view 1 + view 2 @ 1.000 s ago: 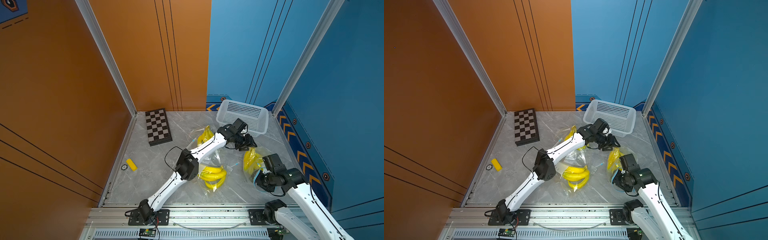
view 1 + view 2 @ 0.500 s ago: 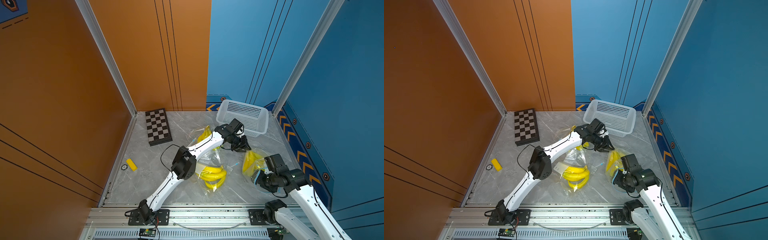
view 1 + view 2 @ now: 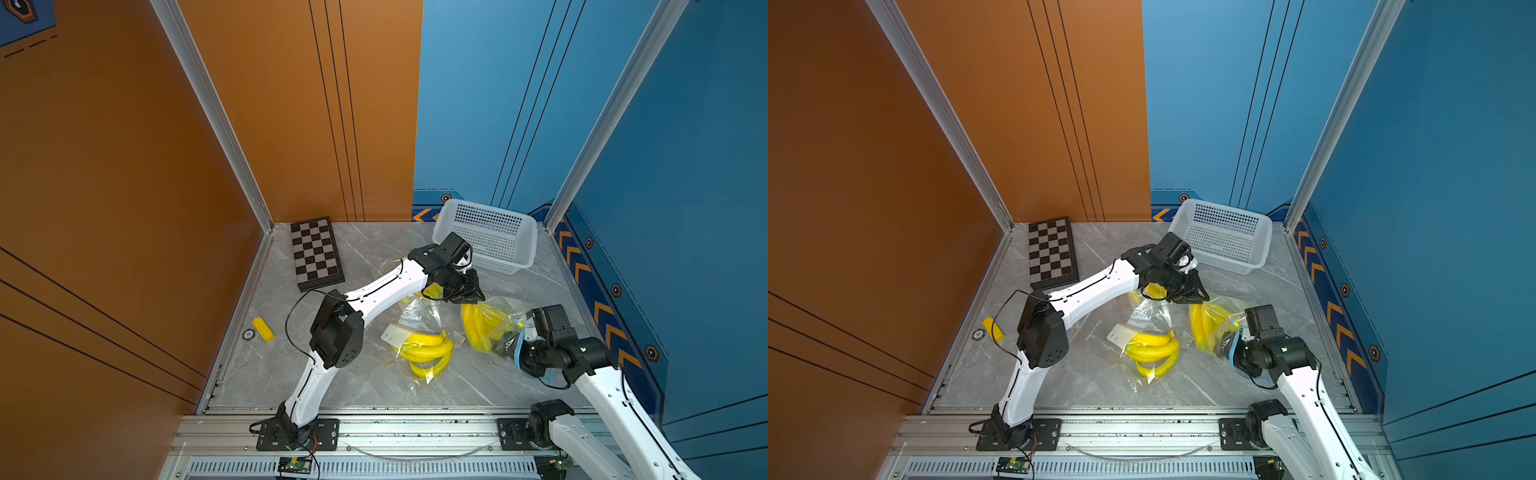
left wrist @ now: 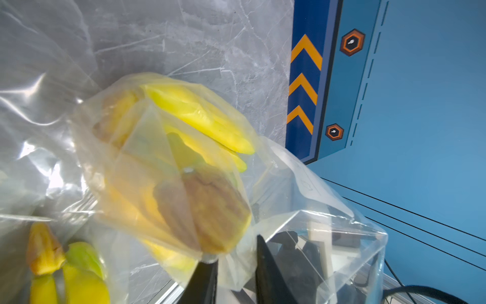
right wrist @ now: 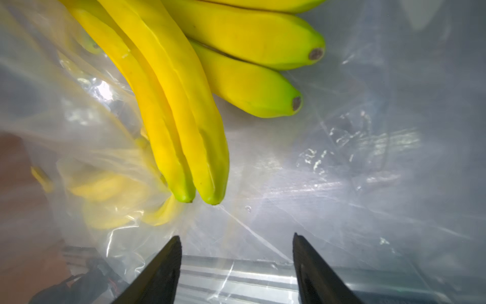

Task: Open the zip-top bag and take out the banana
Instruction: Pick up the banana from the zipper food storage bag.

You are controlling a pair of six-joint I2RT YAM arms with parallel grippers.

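Left claw point(image 3: 468, 294) pinches narrowly on crinkled film of the clear zip-top bag point(image 3: 500, 305), which is held up off the desk point(image 3: 365, 249) between both claws. Yellow banana bunch point(image 3: 478, 328) shows through. Left arm stretches far across, wrist bent down. Right claw point(image 5: 236, 237) gapes wide, held low, facing the banana tips.

Bright, even light — glare on bag point(image 5: 368, 147) (wrist views), foreground blurred.

white arm links point(image 3: 386, 286), black joints point(image 3: 336, 336), black cables point(image 3: 286, 322)
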